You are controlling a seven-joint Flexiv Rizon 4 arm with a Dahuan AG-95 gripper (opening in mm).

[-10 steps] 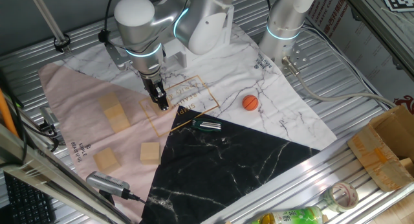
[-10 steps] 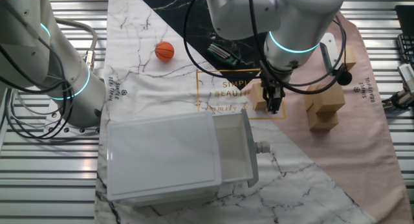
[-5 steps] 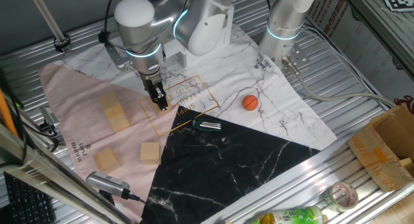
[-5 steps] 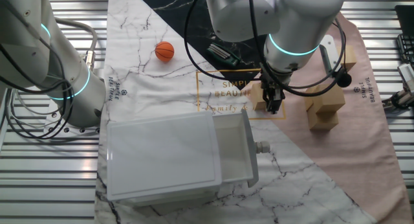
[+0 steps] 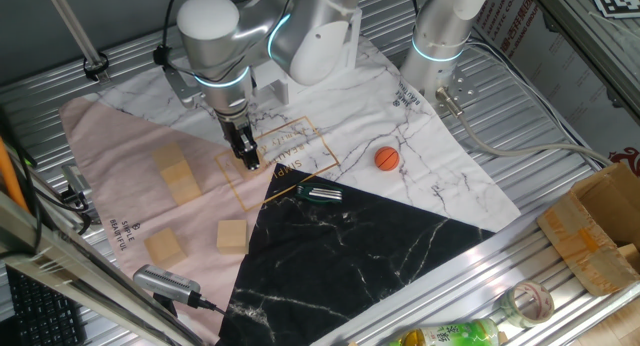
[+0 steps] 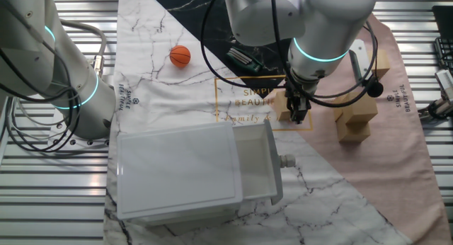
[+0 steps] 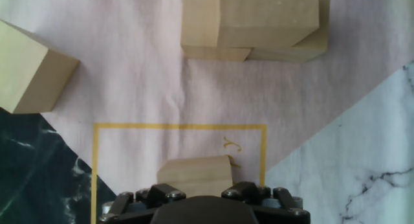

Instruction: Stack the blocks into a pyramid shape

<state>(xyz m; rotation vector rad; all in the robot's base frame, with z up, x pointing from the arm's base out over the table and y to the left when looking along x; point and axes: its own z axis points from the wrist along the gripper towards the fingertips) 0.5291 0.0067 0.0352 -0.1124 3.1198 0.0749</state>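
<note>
A silver robot arm reaches down over a table covered by a cloth of pale pink, white marble and black marble panels [image 5: 330, 246]. Its black two-finger gripper [image 5: 247, 156] [image 6: 298, 115] [image 7: 197, 185] stands low over a yellow printed square on the cloth, with its fingers closed on one small cube of light tan unpainted wood [image 7: 195, 176] [image 6: 287, 106]; in the hand view the block sits at the bottom edge, just ahead of the gripper body. On the pink panel, in one fixed view, a cluster of tan wooden blocks [image 5: 177, 173] [image 6: 354, 121] [image 7: 252, 23] lies to the left of the gripper, with at least one block resting on top of others; how many blocks make up the cluster cannot be told. Nearer the camera lie two separate tan blocks, one at the left [image 5: 165, 248] and one to its right [image 5: 232, 235] beside the edge of the black panel. A small orange ball [image 5: 387, 158] [image 6: 180, 56] rests on the white marble panel, well to the right of the gripper. A small dark metal object [image 5: 320, 194] lies at the border of the black panel, between the ball and the gripper. In the other fixed view, a white drawer unit with its drawer pulled open stands on the near part of the cloth.
</note>
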